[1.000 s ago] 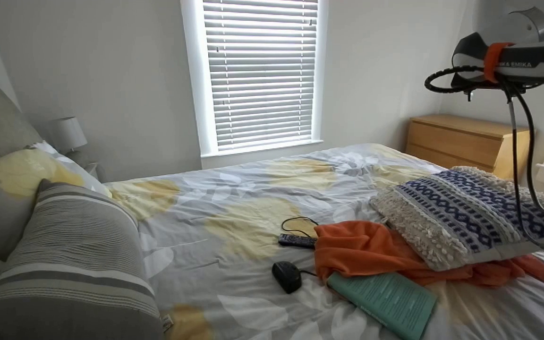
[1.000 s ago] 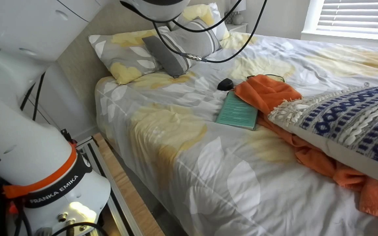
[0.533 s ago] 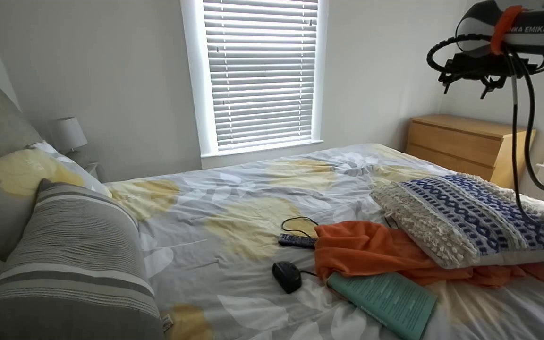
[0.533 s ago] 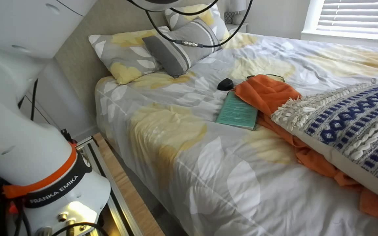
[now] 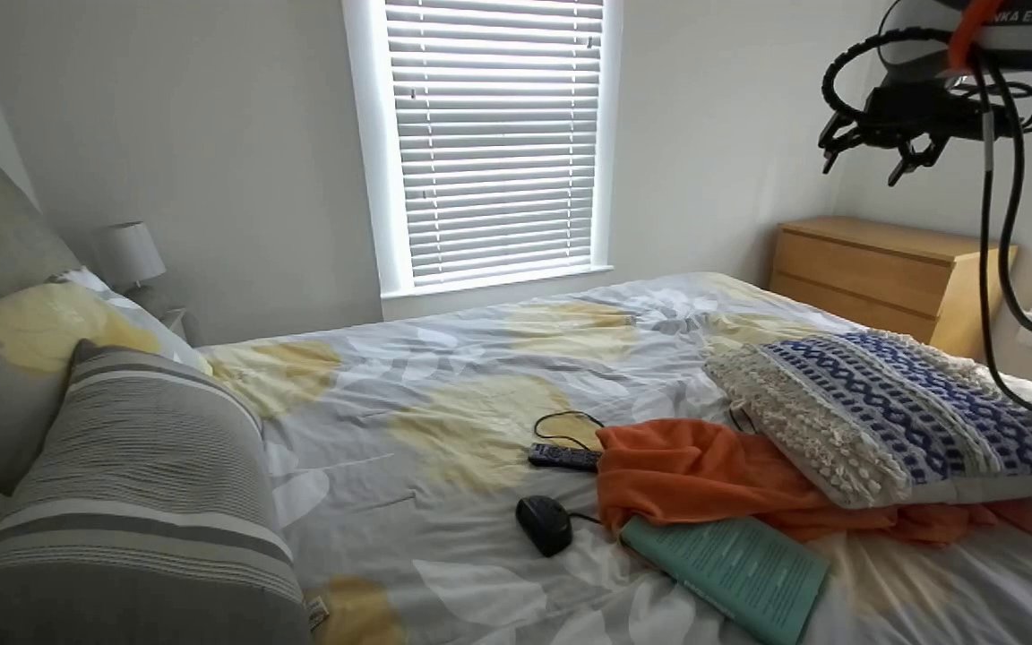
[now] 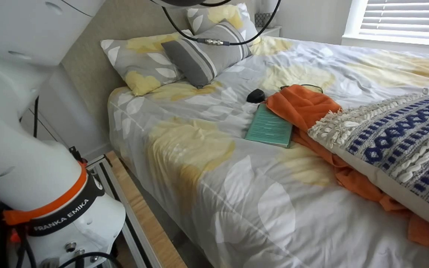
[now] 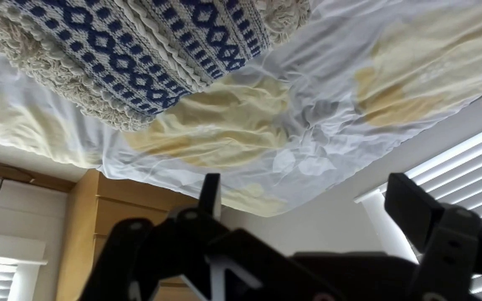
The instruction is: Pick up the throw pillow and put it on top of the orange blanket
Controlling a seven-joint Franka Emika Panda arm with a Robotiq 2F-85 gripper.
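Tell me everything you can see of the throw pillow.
The throw pillow has a woven-looking cream top with navy diamonds and dashes, braided strips, shaggy fringe at two opposite ends and a plain pale side. It lies patterned face up, the orange blanket bunched out from under it. The open gripper hangs above, apart from it. Whether the arm cable touches it is unclear.

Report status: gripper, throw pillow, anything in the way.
Gripper open, empty, touching nothing. Throw pillow lying over part of orange blanket. No obstruction seen.

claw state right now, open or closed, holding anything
Claw: open, holding nothing; the throw pillow lies apart from it, partly on the orange blanket.
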